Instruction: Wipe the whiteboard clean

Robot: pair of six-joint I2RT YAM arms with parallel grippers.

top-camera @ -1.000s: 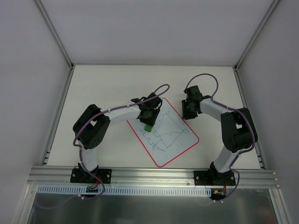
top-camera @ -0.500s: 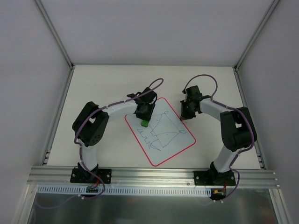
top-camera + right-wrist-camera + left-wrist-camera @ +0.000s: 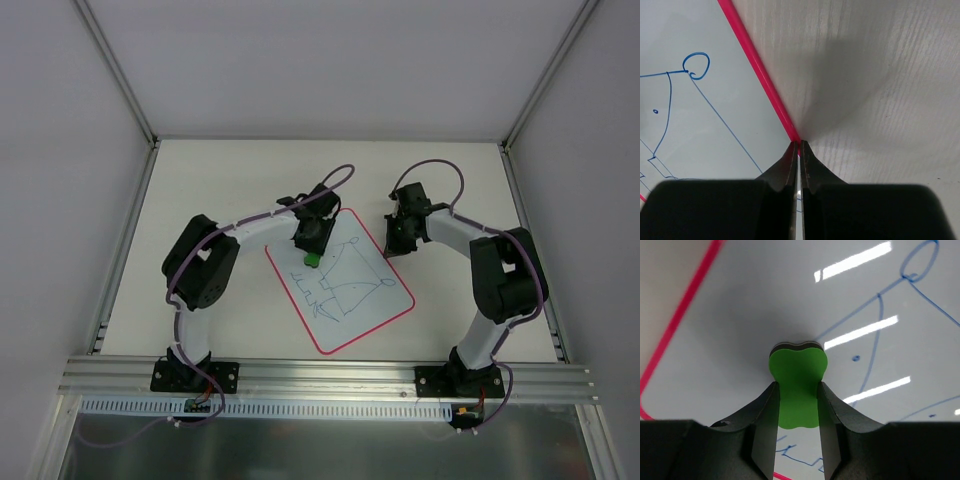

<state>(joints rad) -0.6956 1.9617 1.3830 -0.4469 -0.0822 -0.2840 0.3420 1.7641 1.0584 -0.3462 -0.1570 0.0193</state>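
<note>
The whiteboard (image 3: 375,300), white with a red border, lies tilted on the table between the arms and bears blue line drawings (image 3: 345,282). My left gripper (image 3: 312,245) is shut on the green eraser (image 3: 312,259) and holds it against the board's upper left part. In the left wrist view the eraser (image 3: 797,375) sits between the fingers of the left gripper (image 3: 797,390), on the white surface (image 3: 755,300), with blue lines to its right. My right gripper (image 3: 393,243) is shut, its tips (image 3: 798,145) on the board's red right border (image 3: 760,75); nothing shows between the jaws.
The pale wood-grain table (image 3: 880,90) shows right of the board's border. White walls enclose the table on three sides. An aluminium rail (image 3: 320,372) with both arm bases runs along the near edge.
The whiteboard has slid left and away and turned a little. My left gripper has moved the eraser up and left across it. My right gripper shifted slightly left with the board's edge.
</note>
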